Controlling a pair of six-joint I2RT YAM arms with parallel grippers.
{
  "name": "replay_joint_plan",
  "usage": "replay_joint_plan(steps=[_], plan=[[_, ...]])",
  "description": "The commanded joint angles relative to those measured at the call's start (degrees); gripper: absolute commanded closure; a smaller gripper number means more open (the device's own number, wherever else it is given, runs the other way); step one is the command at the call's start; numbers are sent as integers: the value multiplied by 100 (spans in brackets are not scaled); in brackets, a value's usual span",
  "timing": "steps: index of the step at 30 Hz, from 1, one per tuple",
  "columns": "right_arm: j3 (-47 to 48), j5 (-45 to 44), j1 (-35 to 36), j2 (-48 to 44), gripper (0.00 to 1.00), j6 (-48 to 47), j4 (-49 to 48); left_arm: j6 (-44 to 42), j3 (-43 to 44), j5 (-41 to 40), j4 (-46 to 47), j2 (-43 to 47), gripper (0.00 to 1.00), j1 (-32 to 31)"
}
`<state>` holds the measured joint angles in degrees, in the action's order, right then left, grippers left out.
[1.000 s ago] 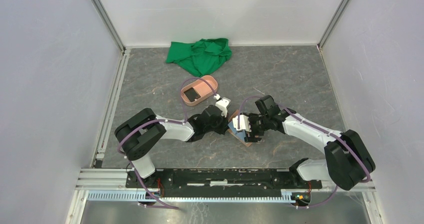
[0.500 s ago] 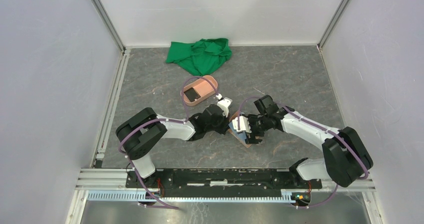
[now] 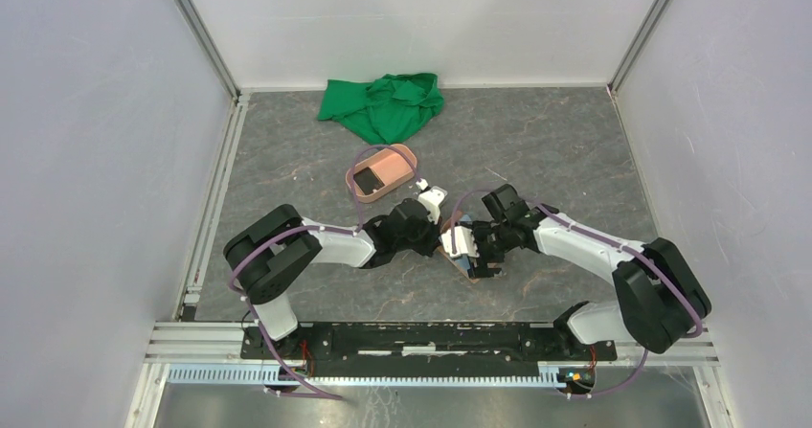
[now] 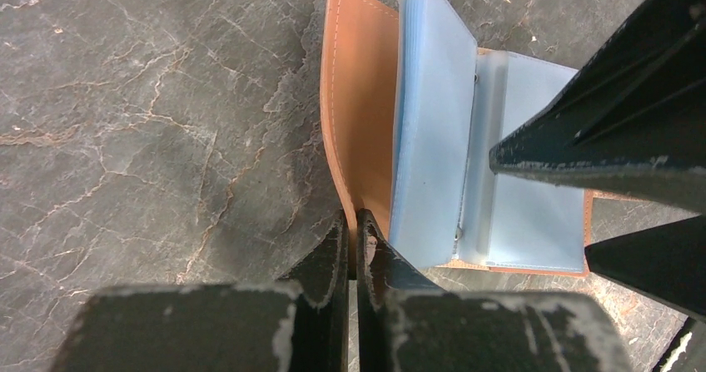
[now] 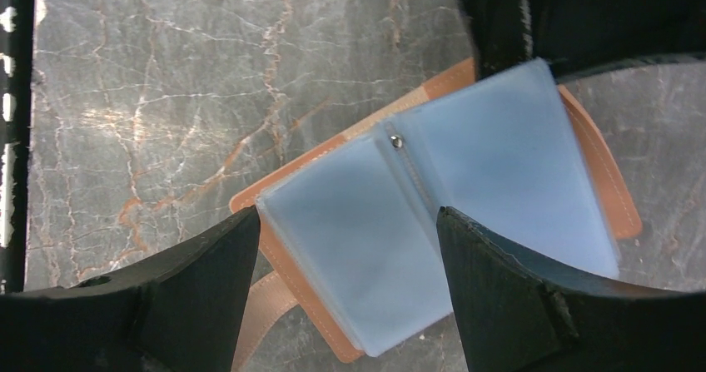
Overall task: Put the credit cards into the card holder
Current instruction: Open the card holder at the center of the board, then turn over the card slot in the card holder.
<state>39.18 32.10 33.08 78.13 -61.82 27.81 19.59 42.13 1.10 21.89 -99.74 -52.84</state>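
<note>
The card holder (image 5: 433, 197) lies open on the table, a tan leather cover with pale blue see-through sleeves (image 4: 433, 139) fanned up. My left gripper (image 4: 356, 222) is shut on the edge of its raised tan cover flap (image 4: 358, 122). My right gripper (image 5: 345, 218) is open just above it, one finger on each side of the left stack of sleeves, holding nothing. From above, both grippers, left (image 3: 439, 239) and right (image 3: 469, 249), meet over the card holder (image 3: 466, 266). One black credit card (image 3: 365, 178) lies in the pink tray; other cards are out of view.
The salmon-pink oval tray (image 3: 394, 160) sits behind the left arm. A crumpled green cloth (image 3: 383, 107) lies at the back of the table. The holder's closing tab (image 5: 258, 305) sticks out toward the near side. White walls and metal rails enclose the table.
My right gripper has shifted a little toward the near side over the holder and its jaws have opened slightly wider. The left gripper has kept its grip on the cover flap.
</note>
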Motion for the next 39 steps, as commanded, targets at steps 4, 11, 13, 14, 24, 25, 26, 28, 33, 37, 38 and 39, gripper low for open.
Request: replay_joint_plan(steps=[4, 11, 13, 14, 24, 25, 26, 28, 33, 37, 38, 39], plan=[[-26, 2, 126, 53, 15, -128, 71, -329, 60, 122, -242, -152, 98, -33], [-59, -500, 125, -78, 20, 383, -502, -332, 59, 189, -220, -177, 98, -33], [-59, -511, 123, -187, 23, 448, -564, -350, 54, 205, -225, -176, 98, -33], [-68, -524, 119, -252, 24, 487, -602, -359, 50, 207, -228, -177, 98, -32], [-309, -931, 66, -720, 34, 916, -1261, -398, 86, 268, -255, -225, 98, -36], [-322, -1013, 67, -711, 35, 970, -1334, -396, 93, 275, -263, -229, 98, -34], [-323, -1089, 60, -698, 37, 1023, -1392, -404, 110, 281, -264, -237, 98, -34], [-310, -1189, 67, -662, 40, 1112, -1458, -412, 124, 294, -272, -252, 98, -33], [-296, -1130, 51, -671, 43, 1209, -1524, -467, 170, 295, -320, -288, 98, -33], [-297, -957, 5, -804, 34, 1249, -1547, -502, 182, 298, -352, -299, 98, -33], [-294, -932, -13, -815, 33, 1252, -1543, -512, 188, 300, -356, -305, 98, -33], [-289, -898, -29, -833, 32, 1252, -1546, -517, 190, 289, -360, -308, 98, -33]])
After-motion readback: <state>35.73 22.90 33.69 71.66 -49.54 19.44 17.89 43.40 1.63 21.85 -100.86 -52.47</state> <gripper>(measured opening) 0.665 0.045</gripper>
